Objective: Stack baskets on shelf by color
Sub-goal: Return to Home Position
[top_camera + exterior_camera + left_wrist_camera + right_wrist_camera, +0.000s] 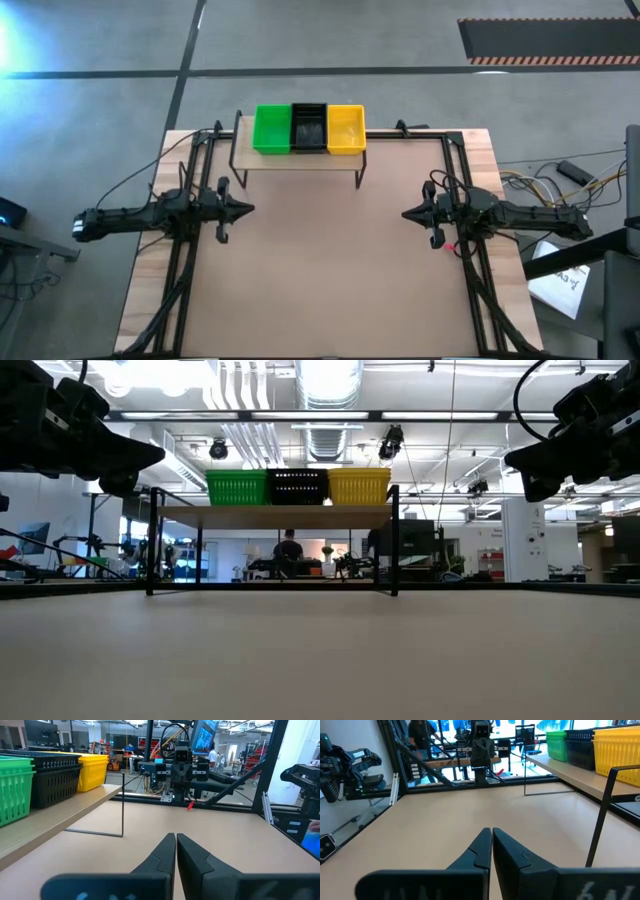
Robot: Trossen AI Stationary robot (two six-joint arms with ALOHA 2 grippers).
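The shelf point(300, 158), a light-wood board on thin black legs, stands at the table's far edge. On it rest three side-by-side stacks of baskets: green point(272, 129) on the left, black point(308, 127) in the middle, yellow point(346, 129) on the right. How many baskets each stack holds does not show. The low view shows them on the shelf top: green point(236, 487), black point(297, 486), yellow point(358, 486). My left gripper point(250, 209) hovers shut at the table's left side, my right gripper point(405, 214) shut at the right side. Both point at each other, holding nothing.
The brown tabletop point(320, 280) lies between the two arms. Black frame rails point(185, 250) run along both sides. Cables and papers point(560, 270) lie right of the table. A person point(289, 548) stands in the room far behind the shelf.
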